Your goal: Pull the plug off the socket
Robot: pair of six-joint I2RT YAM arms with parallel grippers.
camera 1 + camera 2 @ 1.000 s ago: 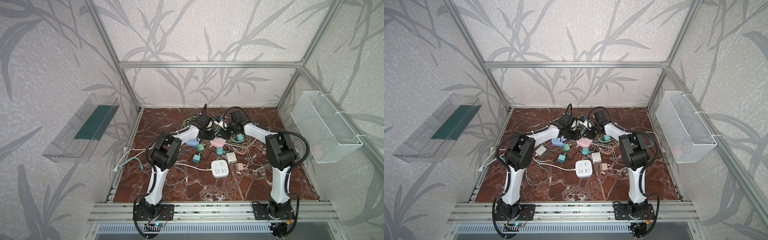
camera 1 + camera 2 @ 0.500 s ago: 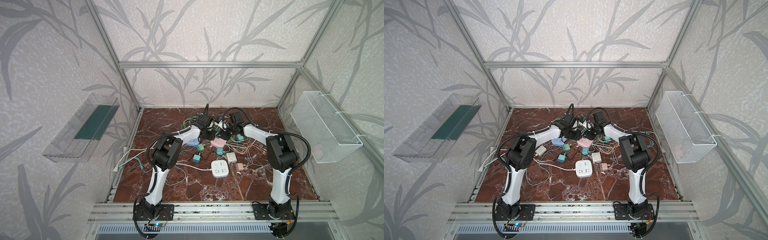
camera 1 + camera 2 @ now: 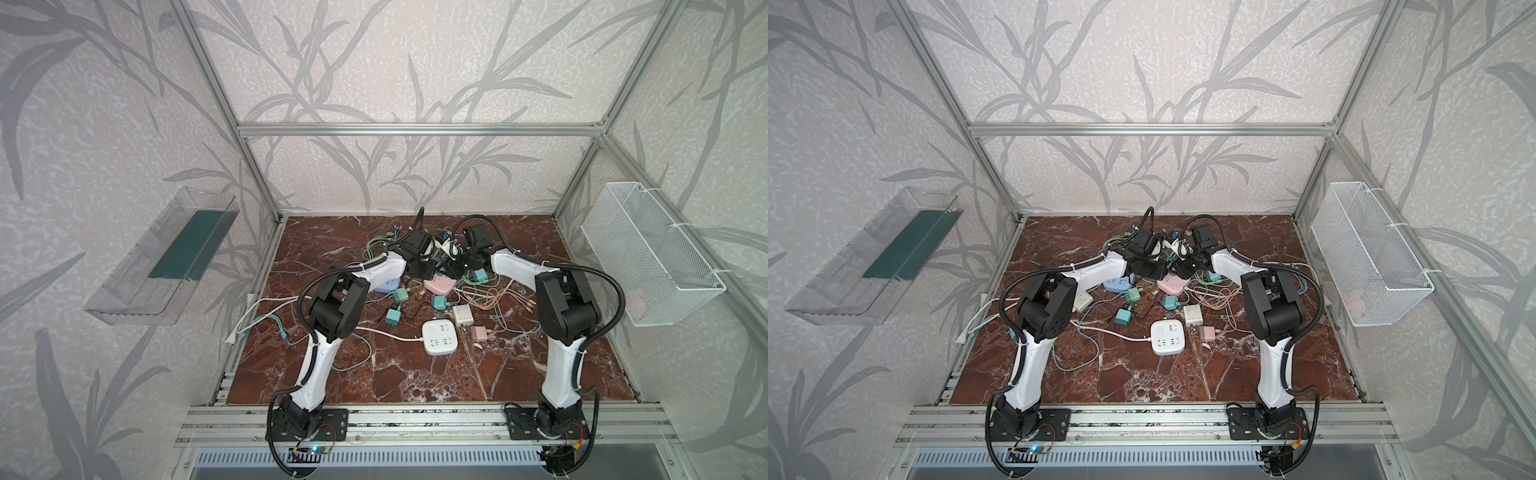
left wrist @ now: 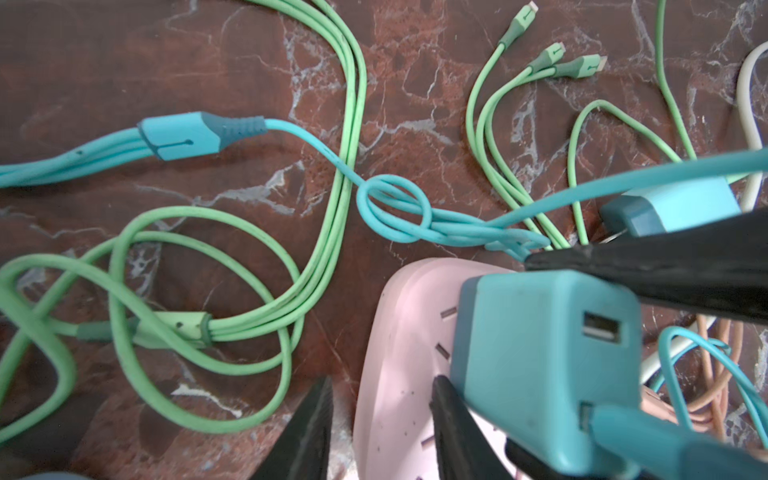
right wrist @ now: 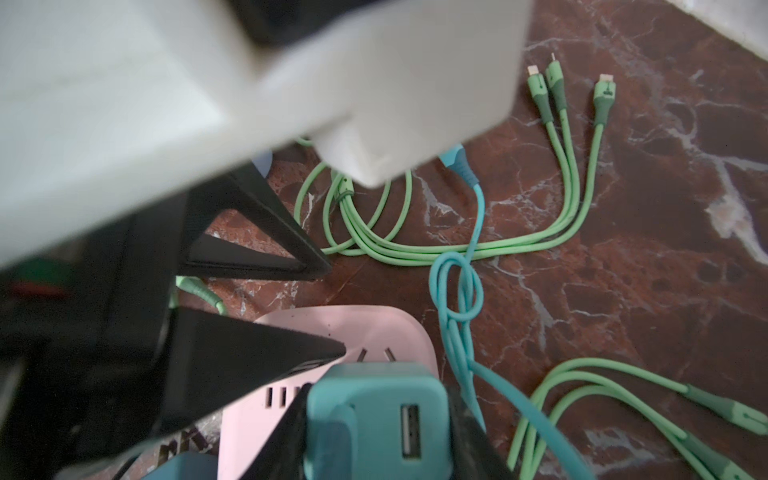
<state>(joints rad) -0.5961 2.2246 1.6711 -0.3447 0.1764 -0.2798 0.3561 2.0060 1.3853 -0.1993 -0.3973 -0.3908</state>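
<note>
Two pincers meet over the pink socket strip (image 3: 438,284), which lies among loose cables at the far middle of the marbled desk (image 3: 415,386) in both top views.

The teal charger plug (image 5: 374,419) stands upright on the strip's upper face. Whether its prongs are fully seated cannot be told. A teal lead leaves one of its two USB ports.

Right pincer (image 5: 378,397): clamped on the plug, with one black finger (image 5: 282,440) pressed flat against each opposite side of its body.

Left pincer (image 4: 382,386): partly apart and gripping nothing. One fingertip (image 4: 446,399) rests on the strip's pink face, just beside the plug. Its partner hangs off the strip's rim over bare desk, a narrow gap showing between it and the rim.

A knotted teal cable (image 4: 395,208) lies just beside the strip's rounded end. Looped green cables (image 4: 332,166) spread over the desk beyond it, their three-way connector ends (image 5: 557,83) fanned out near the back wall.

A white socket strip (image 3: 438,336) lies nearer the front rail, well apart from both pincers.
</note>
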